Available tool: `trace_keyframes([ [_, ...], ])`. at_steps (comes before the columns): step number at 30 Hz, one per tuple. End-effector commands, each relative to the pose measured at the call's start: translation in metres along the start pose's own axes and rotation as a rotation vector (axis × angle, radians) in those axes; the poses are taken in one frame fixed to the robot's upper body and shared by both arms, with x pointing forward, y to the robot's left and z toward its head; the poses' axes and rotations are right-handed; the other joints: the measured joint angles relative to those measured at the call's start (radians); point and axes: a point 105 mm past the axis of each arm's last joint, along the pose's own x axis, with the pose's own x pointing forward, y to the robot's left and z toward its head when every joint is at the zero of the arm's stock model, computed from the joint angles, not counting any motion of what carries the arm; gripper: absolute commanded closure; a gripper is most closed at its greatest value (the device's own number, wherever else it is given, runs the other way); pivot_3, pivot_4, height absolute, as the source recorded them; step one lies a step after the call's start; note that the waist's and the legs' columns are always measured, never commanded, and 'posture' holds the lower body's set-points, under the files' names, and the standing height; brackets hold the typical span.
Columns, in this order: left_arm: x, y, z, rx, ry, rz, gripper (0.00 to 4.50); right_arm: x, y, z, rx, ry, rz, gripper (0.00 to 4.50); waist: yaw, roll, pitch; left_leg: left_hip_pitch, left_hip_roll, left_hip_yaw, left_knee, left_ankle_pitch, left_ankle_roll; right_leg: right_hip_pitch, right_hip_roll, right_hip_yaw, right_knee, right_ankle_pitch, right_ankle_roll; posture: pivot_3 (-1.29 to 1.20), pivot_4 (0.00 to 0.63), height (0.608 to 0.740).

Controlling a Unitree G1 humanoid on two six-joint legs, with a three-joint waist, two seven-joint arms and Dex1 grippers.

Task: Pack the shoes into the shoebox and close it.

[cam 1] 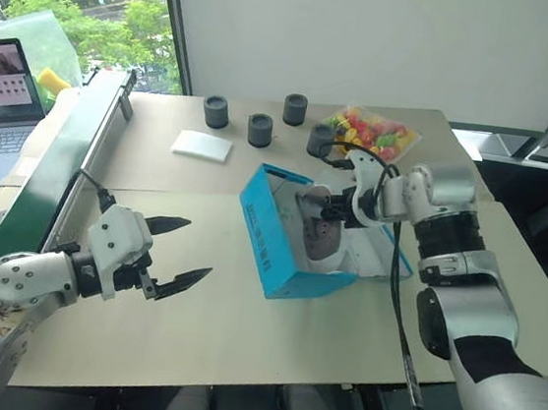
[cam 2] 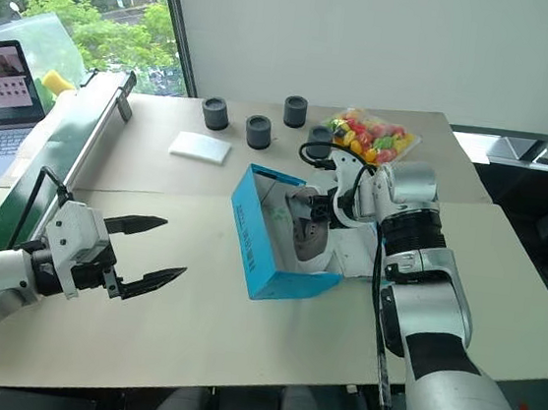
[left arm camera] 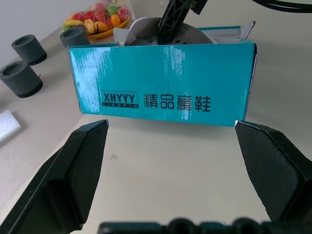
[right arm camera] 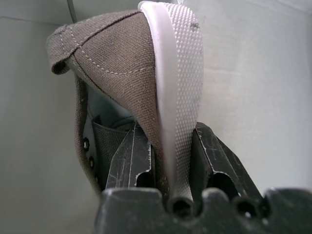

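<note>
Right now the right gripper (right arm camera: 168,161) is clamped on the rim and sole edge of one shoe (right arm camera: 131,63), holding it inside the open shoebox (cam 1: 267,249), which sits mid-table with its long blue side facing the left arm. In the head views I can make out one grey shoe (cam 2: 303,230) in the box under that hand; whether a second one already lies beneath it I cannot tell. The left gripper (cam 1: 182,251) hangs over the bare table (cam 1: 190,334) to the left of the box, its fingers spread wide apart and holding nothing.

To do this step well, I judge the shoe should be lowered until its sole lies flat against the white floor of the box, lengthwise along it, before the fingers let go, so nothing pokes above the rim and blocks the lid later. The free left hand could steady the near blue wall if the box starts to slide.

On that blue side the print reads "XHYYY" in a boxed logo with smaller letters beneath, apparently "JINGPIN", followed by four large Chinese characters, seemingly 精品童鞋
</note>
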Motion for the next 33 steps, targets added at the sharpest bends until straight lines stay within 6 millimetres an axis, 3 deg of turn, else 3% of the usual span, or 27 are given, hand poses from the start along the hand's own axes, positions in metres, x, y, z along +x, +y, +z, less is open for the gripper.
trace_keyframes([
  [1, 0.0, -0.001, 0.008, 0.036, -0.015, 0.003, 0.08, 0.014, 0.032, 0.0, -0.018, 0.022, 0.11, 3.67, -0.009, 0.0, 0.0, 0.0, 0.001, 0.001, 0.0, 0.0, 0.0, -0.001, 0.001, 0.001, 0.0, 0.0, -0.001, 0.0, 0.15, 0.731],
  [7, 0.0, 0.001, 0.006, 0.037, -0.012, 0.013, 0.08, 0.019, 0.068, 0.004, -0.064, 0.037, 0.207, 3.67, -0.017, 0.0, 0.0, 0.001, 0.012, 0.005, -0.001, -0.001, -0.001, -0.003, 0.012, 0.005, 0.0, 0.003, -0.007, 0.0, 0.15, 0.731],
  [23, -0.001, 0.005, 0.007, 0.04, -0.014, 0.039, 0.08, 0.049, 0.079, -0.017, -0.286, 0.099, 0.188, 3.67, -0.028, -0.005, -0.004, 0.01, 0.014, 0.01, -0.002, -0.001, -0.001, 0.001, 0.014, 0.008, 0.001, 0.004, -0.008, 0.0, 0.15, 0.731],
  [28, -0.001, 0.005, 0.007, 0.04, -0.014, 0.048, 0.08, 0.055, 0.092, -0.014, -0.324, 0.093, 0.207, 3.67, -0.042, -0.008, -0.006, 0.019, 0.015, 0.016, -0.006, -0.001, -0.002, 0.005, 0.016, 0.015, 0.001, 0.004, -0.008, 0.0, 0.15, 0.731],
  [33, -0.003, 0.005, 0.006, 0.037, -0.012, 0.06, 0.08, 0.047, 0.105, 0.005, -0.362, 0.038, 0.229, 3.67, -0.061, -0.008, -0.007, 0.021, 0.016, 0.018, -0.008, -0.001, -0.002, 0.005, 0.017, 0.018, 0.001, 0.004, -0.009, 0.0, 0.15, 0.731],
])
